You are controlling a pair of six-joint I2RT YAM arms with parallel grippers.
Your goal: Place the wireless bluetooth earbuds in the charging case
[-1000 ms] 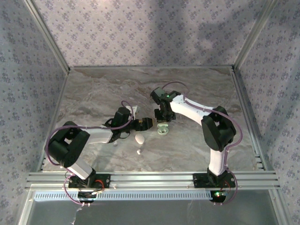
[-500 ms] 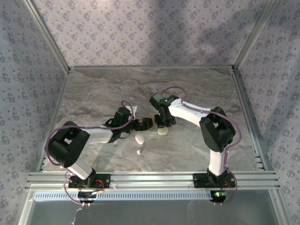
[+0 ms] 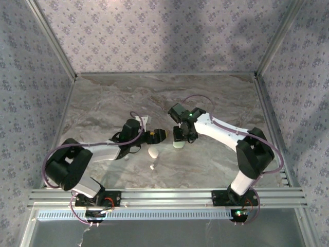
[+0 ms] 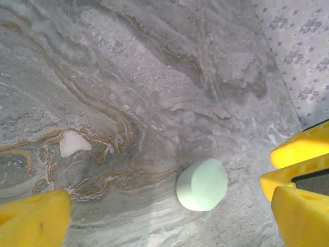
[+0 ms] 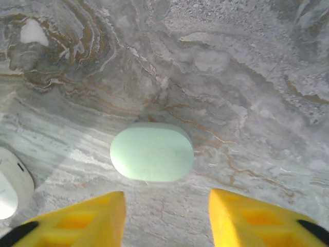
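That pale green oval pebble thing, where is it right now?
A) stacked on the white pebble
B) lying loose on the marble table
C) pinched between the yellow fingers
B: the pale green case lies flat on the table, and the right gripper has its jaws apart just short of it, not touching it.

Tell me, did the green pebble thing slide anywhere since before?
No. The pale green charging case lies in the same spot as before, just up and right of the white case, which has not shifted either.
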